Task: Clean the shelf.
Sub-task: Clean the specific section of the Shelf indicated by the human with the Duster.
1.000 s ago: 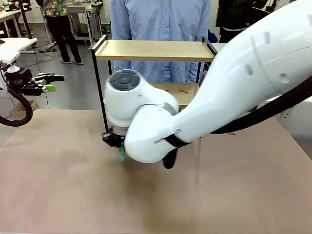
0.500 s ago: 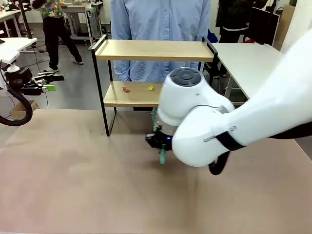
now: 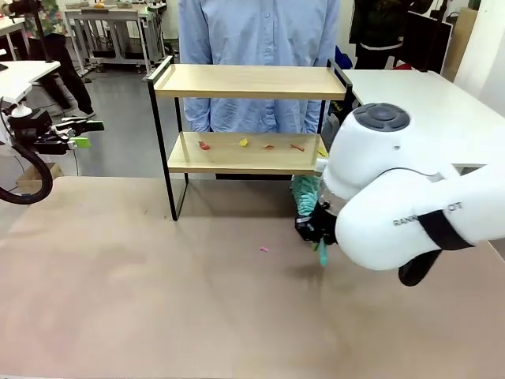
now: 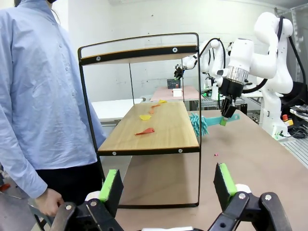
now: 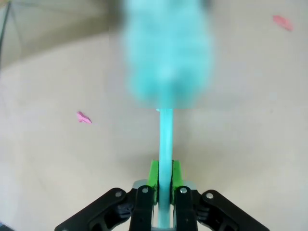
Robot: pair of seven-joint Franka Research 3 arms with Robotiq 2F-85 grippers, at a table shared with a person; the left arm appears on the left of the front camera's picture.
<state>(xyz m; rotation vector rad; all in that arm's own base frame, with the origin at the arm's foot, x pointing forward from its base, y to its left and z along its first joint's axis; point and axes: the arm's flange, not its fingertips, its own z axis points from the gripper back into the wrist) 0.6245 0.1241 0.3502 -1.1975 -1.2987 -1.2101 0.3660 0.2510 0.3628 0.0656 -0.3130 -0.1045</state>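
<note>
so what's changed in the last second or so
The right claw, shut on the teal duster throughout, swept across the table toward the robot's right, in front of the shelf. That uncovered the scraps on the lower board, and a pink scrap now shows on the table. Shelf, person and open left claw stayed put.
</note>
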